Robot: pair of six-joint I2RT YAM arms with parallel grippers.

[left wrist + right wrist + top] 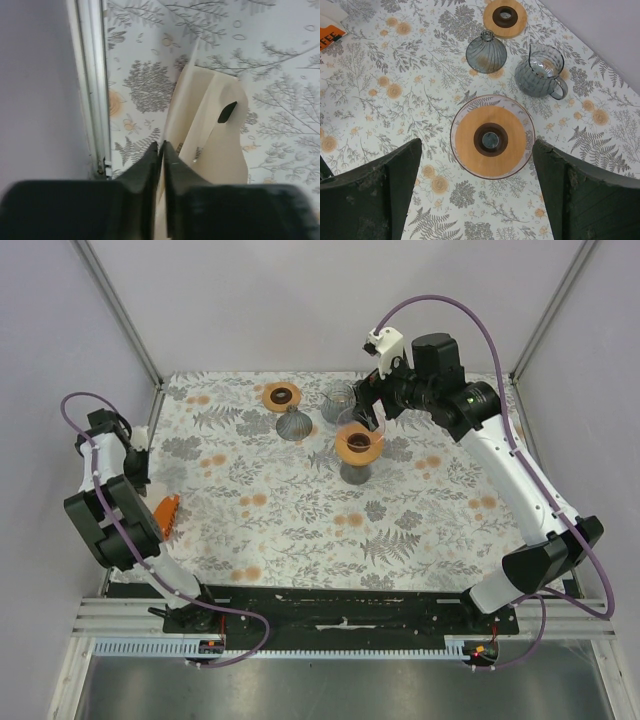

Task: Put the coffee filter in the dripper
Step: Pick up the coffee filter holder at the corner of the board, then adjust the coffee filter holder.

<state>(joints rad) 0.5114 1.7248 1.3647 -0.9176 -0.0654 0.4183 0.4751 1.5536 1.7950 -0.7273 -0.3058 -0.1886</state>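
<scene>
Paper: one cream coffee filter is clenched between the left gripper's fingers at the table's left edge, by one orange packet. The right gripper gapes wide over one dripper. One more orange ring, one ribbed cone and one jug stand farther.
</scene>
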